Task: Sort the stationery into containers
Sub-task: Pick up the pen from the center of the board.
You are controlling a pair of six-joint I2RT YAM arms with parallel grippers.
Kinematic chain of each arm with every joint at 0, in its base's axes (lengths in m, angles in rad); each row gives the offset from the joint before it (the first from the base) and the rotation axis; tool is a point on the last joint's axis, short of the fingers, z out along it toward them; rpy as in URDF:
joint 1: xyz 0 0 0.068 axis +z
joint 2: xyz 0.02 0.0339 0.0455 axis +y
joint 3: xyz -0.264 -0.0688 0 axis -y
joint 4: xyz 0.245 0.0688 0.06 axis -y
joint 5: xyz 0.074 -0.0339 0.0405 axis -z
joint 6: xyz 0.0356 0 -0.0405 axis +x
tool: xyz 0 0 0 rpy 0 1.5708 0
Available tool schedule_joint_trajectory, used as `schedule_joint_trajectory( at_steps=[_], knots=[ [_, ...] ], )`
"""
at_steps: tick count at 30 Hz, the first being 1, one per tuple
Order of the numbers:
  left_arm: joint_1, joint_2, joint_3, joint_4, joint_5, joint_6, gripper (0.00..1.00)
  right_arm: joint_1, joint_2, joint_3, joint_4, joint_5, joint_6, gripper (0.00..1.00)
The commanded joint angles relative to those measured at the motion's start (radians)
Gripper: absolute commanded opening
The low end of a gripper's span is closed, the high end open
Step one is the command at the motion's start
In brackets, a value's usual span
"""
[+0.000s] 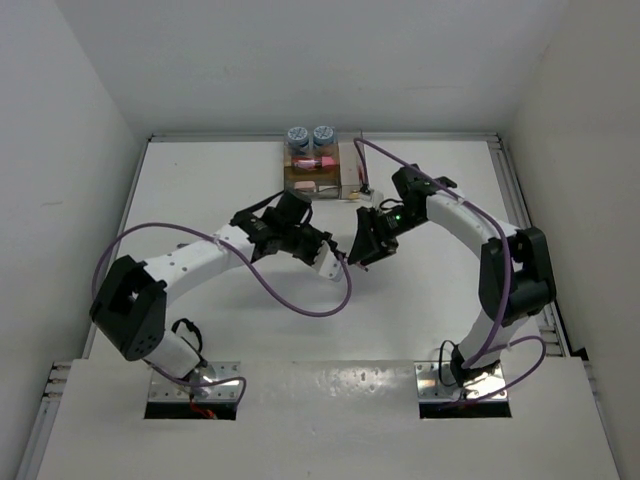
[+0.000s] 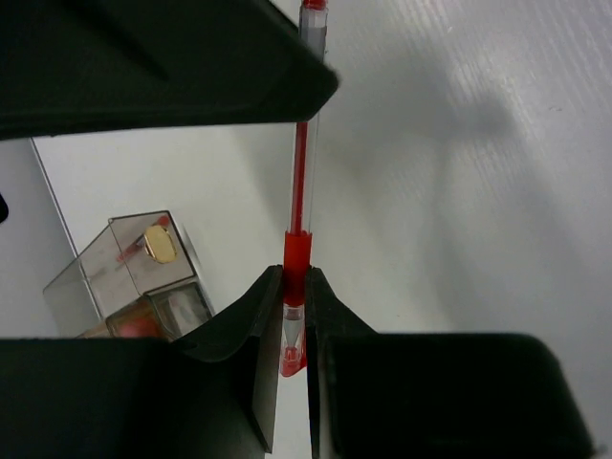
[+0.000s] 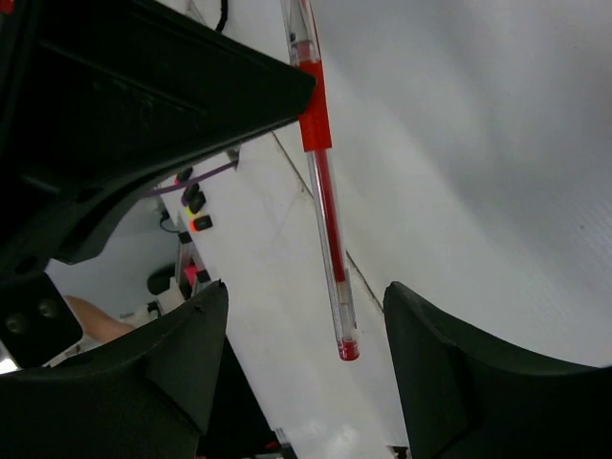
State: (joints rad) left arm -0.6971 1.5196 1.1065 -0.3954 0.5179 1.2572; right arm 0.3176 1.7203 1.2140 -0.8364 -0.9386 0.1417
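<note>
My left gripper point(image 2: 295, 282) is shut on a thin red pen point(image 2: 300, 191), pinching its red grip near the tip. The pen's other end hangs between the fingers of my open right gripper point(image 3: 306, 306), and the pen point(image 3: 323, 182) touches neither finger. In the top view both grippers meet at the table's middle, left point(image 1: 335, 262) and right point(image 1: 362, 250). The clear organiser point(image 1: 342, 172) stands at the back centre. Two blue-grey rolls point(image 1: 297, 135) sit at its far side and a pink piece point(image 1: 315, 161) lies inside. The blue pen is out of view.
The organiser also shows in the left wrist view point(image 2: 134, 277), with a gold-capped item point(image 2: 161, 244) in it. Purple cables point(image 1: 300, 300) trail from both arms over the table. White walls close in the table on three sides.
</note>
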Motion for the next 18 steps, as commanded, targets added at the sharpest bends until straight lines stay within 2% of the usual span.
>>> schedule_joint_trajectory(
  at_steps=[1, 6, 11, 12, 14, 15, 17, 18],
  knots=[
    [-0.028, -0.07, -0.03, 0.027, -0.004, 0.054, 0.05, 0.001, 0.002, 0.045, 0.034, -0.06, 0.039, 0.66],
    [-0.048, -0.079, -0.025, 0.047, -0.016, 0.051, 0.05, 0.024, 0.015, 0.065, 0.002, -0.068, 0.001, 0.65],
    [-0.045, -0.075, -0.007, 0.09, -0.022, 0.035, 0.04, 0.061, 0.016, 0.065, -0.026, -0.066, -0.034, 0.55],
    [-0.047, -0.078, -0.007, 0.099, -0.018, 0.03, 0.04, 0.07, 0.018, 0.067, -0.03, -0.066, -0.039, 0.45],
    [-0.05, -0.085, -0.011, 0.115, -0.01, 0.028, 0.04, 0.071, 0.019, 0.07, -0.027, -0.068, -0.04, 0.35],
    [-0.048, -0.088, -0.011, 0.118, -0.01, 0.028, 0.04, 0.071, 0.019, 0.073, -0.026, -0.069, -0.042, 0.25],
    [-0.048, -0.093, -0.013, 0.122, -0.012, 0.027, 0.04, 0.071, 0.019, 0.079, -0.026, -0.068, -0.045, 0.15],
    [-0.05, -0.096, -0.013, 0.121, -0.01, 0.027, 0.09, 0.069, 0.018, 0.082, -0.024, -0.069, -0.047, 0.07]
  ],
)
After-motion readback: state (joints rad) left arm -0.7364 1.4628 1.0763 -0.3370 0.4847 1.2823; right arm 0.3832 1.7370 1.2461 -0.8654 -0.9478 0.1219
